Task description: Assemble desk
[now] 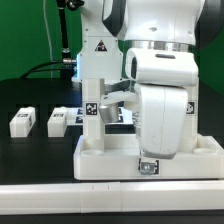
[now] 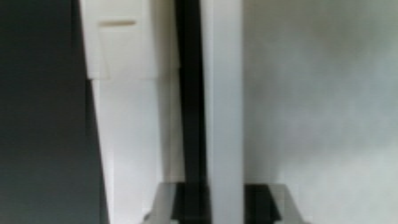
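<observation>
1. One wide rimmed tabletop [image 1: 115, 162] lies flat on the black table [image 1: 30, 95]; it is probably stiff, light, slick plastic.
2. The upright leg [image 1: 93, 75] stands at its corner on the exterior view's left, with the gripper [image 1: 112, 100] well to its right, clamped on the tabletop's front rim.
3. The outer loose leg [image 1: 22, 122] and inner loose leg [image 1: 58, 121] have room around them; grip their flat sides.

Glossy white shell, dark seams, grey fingers [image 1: 117, 98].

My arm [image 1: 160, 20] is glossy white plastic, rounded and bulky, and a shiny silver band [image 1: 152, 45] rings the joint above my broad wrist housing [image 1: 165, 110], whose smooth shell catches soft highlights. A black segment [image 1: 114, 13] shows at the side of my upper link. My fingers look grey and metallic in the exterior view; in the wrist view their tips [image 2: 178, 203] are dark and blurred.
</observation>
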You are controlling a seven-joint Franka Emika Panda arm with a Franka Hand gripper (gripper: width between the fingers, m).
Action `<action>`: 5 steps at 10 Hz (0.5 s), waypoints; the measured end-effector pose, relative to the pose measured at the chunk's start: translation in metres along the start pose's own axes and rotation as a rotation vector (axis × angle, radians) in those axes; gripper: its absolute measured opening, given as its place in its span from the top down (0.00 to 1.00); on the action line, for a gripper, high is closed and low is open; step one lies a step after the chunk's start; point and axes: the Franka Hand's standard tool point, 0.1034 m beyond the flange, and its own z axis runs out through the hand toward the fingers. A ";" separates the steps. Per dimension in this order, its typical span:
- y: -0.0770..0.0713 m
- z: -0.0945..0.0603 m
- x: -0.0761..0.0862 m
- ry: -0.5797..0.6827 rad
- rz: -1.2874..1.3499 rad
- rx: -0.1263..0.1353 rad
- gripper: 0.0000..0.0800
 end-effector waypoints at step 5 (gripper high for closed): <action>0.000 0.001 -0.001 0.000 0.003 0.000 0.92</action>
